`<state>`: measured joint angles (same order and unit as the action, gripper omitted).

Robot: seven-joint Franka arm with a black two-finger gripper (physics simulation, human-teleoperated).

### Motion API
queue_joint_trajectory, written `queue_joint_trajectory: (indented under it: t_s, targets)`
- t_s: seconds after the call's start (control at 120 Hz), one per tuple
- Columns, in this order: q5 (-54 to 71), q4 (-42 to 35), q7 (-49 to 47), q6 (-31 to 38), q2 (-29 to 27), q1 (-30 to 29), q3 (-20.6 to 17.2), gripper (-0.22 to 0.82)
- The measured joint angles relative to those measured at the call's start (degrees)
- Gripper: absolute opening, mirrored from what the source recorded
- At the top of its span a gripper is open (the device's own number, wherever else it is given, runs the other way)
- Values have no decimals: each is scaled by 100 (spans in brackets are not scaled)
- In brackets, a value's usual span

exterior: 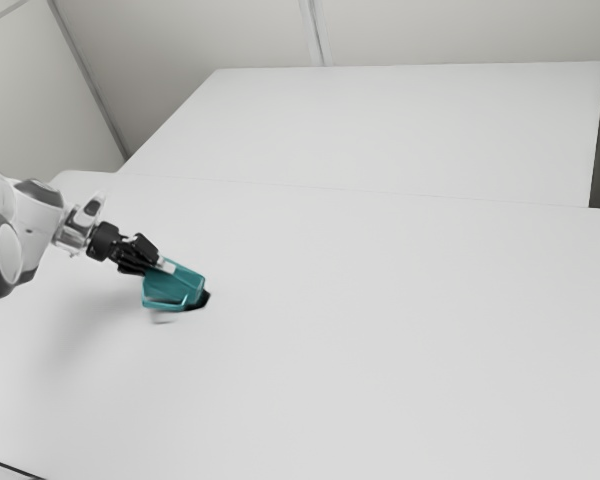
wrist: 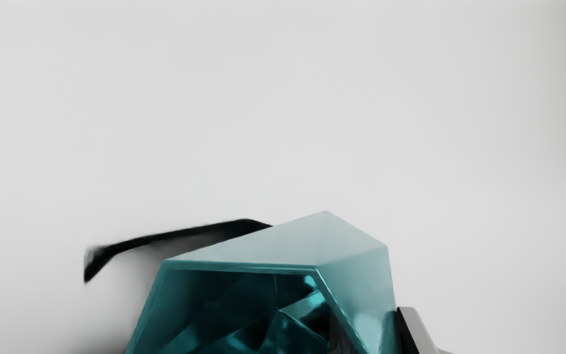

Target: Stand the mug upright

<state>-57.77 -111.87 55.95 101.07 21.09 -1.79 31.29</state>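
The exterior view has the black gripper [exterior: 162, 262] angled down from the arm [exterior: 38, 215], its tips at the upper edge of the teal mug [exterior: 176, 289]. It is clamped on the mug's wall: in the wrist view one finger [wrist: 414, 329] lies against the outside, and the other, dark and partly hidden, is inside the mouth, so the wall is pinched between the two.

The mug is tilted, not upright, at the arm's end toward the exterior view's left. Its body is angular, with flat faces meeting in crisp edges (more like a cut gem than a round cup). The outer faces go pale, almost milky, where the light catches them; the inside is deep teal, with bright glints and near-black facets. Its mouth opens back toward the gripper, edged by a thin, shiny rim. Beside the mug is a black, bent strip [wrist: 175, 237]; whether it is shadow or something solid, I cannot tell. Nor can I tell whether the mug touches the white table [exterior: 380, 330]. Beyond the table stand pale walls [exterior: 200, 35].
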Motion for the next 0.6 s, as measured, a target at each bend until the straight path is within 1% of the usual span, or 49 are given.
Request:
queue_joint_trajectory:
  t_s: [0.092, 0.175, 0.308, 0.467, 0.6]
  targets:
    - [-36, 9, 12, 2, -55, 18, 0, -13]
    - [-73, 12, 22, 2, -94, 21, 0, -15]
    - [-124, 11, 30, 7, -203, 43, -2, -16]
    - [-96, 15, -47, 26, -453, 208, -9, -17]
    - [295, 45, -280, 98, -652, 321, -78, -17]
